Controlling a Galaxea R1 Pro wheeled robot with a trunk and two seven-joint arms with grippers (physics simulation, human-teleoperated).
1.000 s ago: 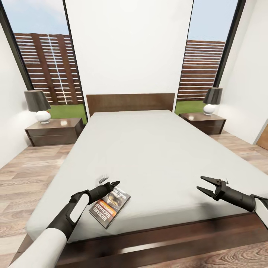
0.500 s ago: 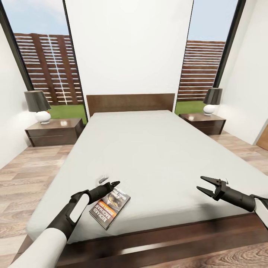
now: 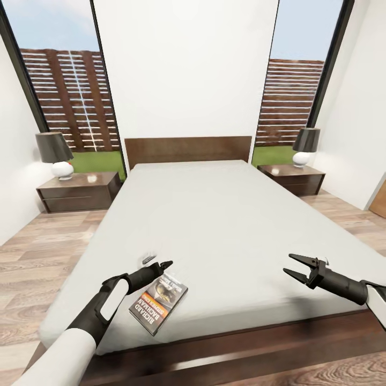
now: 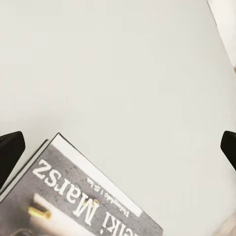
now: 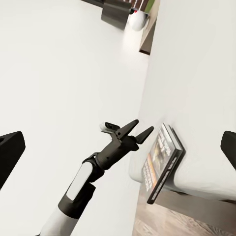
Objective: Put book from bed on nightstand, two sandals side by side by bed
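Observation:
The book (image 3: 158, 302) lies flat on the pale grey bed (image 3: 225, 225), close to the mattress's front left edge. Its dark cover with white lettering also shows in the left wrist view (image 4: 73, 201) and the right wrist view (image 5: 160, 164). My left gripper (image 3: 160, 264) hovers just over the book's far end, open, with nothing between its fingers (image 4: 10, 152). My right gripper (image 3: 288, 264) is open and empty above the bed's front right part. One nightstand (image 3: 78, 190) stands left of the headboard, another (image 3: 292, 177) to its right. The two sandals are out of view.
Each nightstand carries a lamp with a dark shade (image 3: 53, 147) (image 3: 306, 138). The bed's dark wooden frame (image 3: 257, 348) runs along the front. Light wood-plank floor (image 3: 37, 252) lies on both sides of the bed, with white walls and tall windows behind.
The whole picture has shifted very slightly, so the camera moved a little. Both grippers keep their poses and stay open, and the book still lies on the bed.

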